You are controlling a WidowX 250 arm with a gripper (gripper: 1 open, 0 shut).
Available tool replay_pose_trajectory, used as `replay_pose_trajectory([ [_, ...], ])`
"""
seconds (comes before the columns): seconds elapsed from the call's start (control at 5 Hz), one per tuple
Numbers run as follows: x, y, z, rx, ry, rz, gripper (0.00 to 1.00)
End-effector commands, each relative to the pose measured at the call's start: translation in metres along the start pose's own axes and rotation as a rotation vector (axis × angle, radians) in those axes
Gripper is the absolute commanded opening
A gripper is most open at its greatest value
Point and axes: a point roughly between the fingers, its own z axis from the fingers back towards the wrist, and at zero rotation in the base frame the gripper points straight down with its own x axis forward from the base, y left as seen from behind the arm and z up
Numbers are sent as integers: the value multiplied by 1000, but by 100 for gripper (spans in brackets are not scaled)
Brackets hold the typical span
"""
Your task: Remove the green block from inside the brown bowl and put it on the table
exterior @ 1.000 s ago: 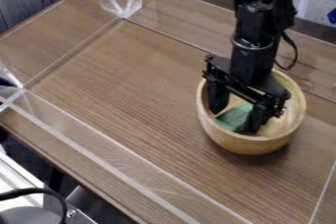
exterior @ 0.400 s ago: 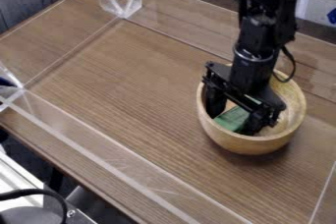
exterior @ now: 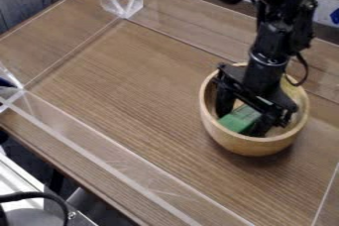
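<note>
Over at the brown bowl (exterior: 249,149), the pick is basically being lined up: the gripper (exterior: 255,99) has been lowered right inside the rim, fingers spread wide, with the green block (exterior: 241,120) sitting down between or just beside them. Nothing looks gripped, though whether the block is being touched can't really be told, since a good part of it is covered by the dark fingers. So step 1, the grab, is the one in hand, and step 2, the move out to the table (exterior: 126,86), isn't done.

What's called for next, imo, is the fingers being closed on the block's sides, then a straight lift until the rim is cleared, and only then a shift sideways. If the shift is made too early, the bowl could be dragged or tipped.

As for containers, just 1 bowl is seen, round, light wood, thick-walled, stood upright on the table. Inside it the green block is visible, nearer the right side of the view, and no other loose item can be made out in there.
</note>
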Motion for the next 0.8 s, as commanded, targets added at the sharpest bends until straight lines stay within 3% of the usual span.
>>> replay_pose_trajectory([
  [0.0,8,2,14,-14,-68,15,100],
  [0.2,7,8,18,-23,-83,26,100],
  [0.6,7,8,11,-39,-69,57,100],
])
